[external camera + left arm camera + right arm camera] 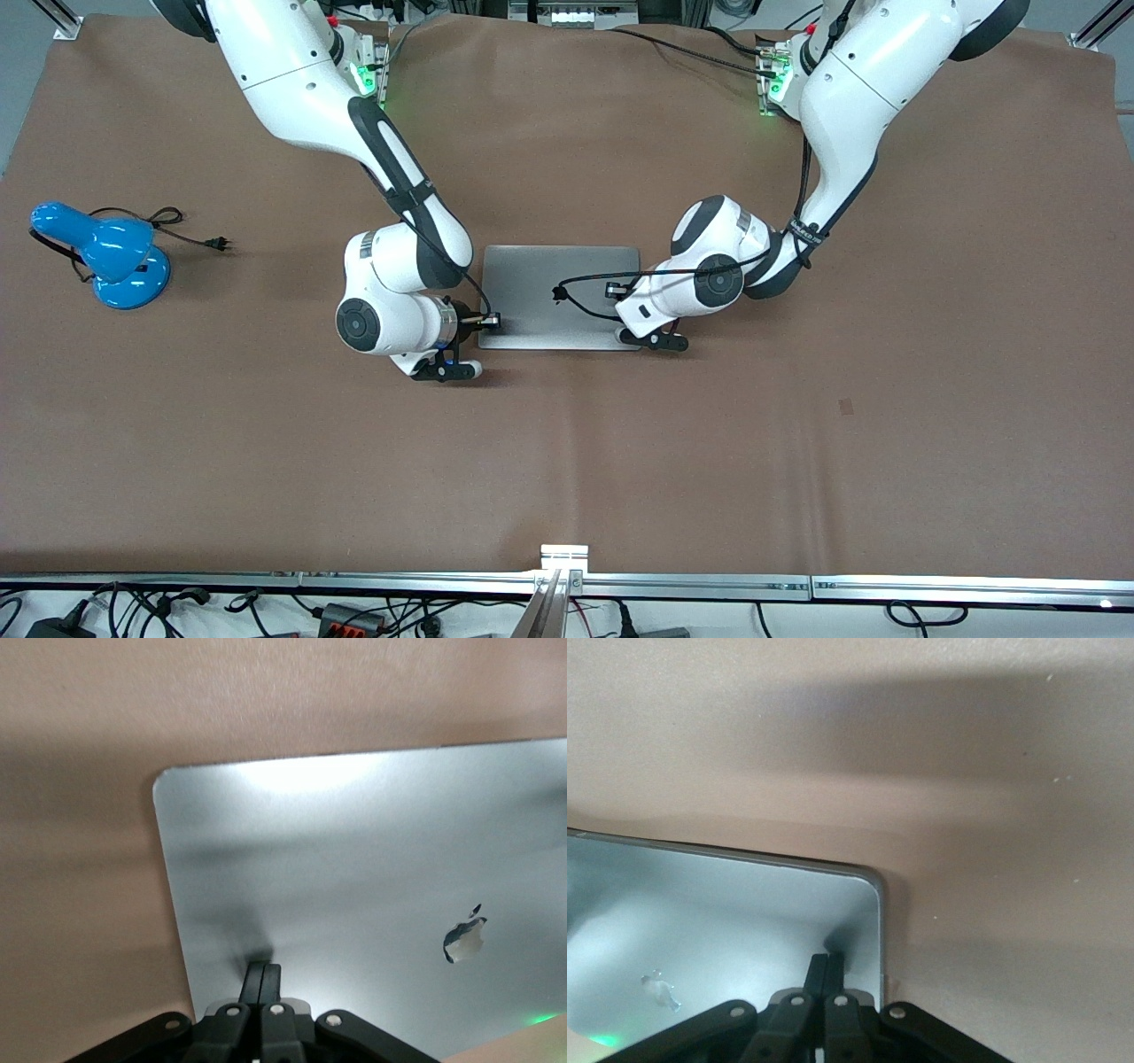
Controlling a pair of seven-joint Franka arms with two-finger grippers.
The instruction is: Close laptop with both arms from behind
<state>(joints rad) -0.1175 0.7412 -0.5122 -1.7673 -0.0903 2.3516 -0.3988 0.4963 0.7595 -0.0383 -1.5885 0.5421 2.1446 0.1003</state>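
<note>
A blue desk lamp (102, 252) sits at the right arm's end of the brown table cover (797, 425), its black cord trailing beside it, well apart from everything else. Next comes the right arm, reaching down from its base so that the right gripper (490, 320) rests on the lid's edge, fingers (825, 973) pinched together with nothing between them. The laptop (549, 283) lies flat and folded shut in the middle of the table, grey lid up, black apple logo (465, 937) showing. At its other side edge the left gripper (631, 330) presses on the lid the same way, its fingers (262, 979) clenched tight and holding nothing.
</note>
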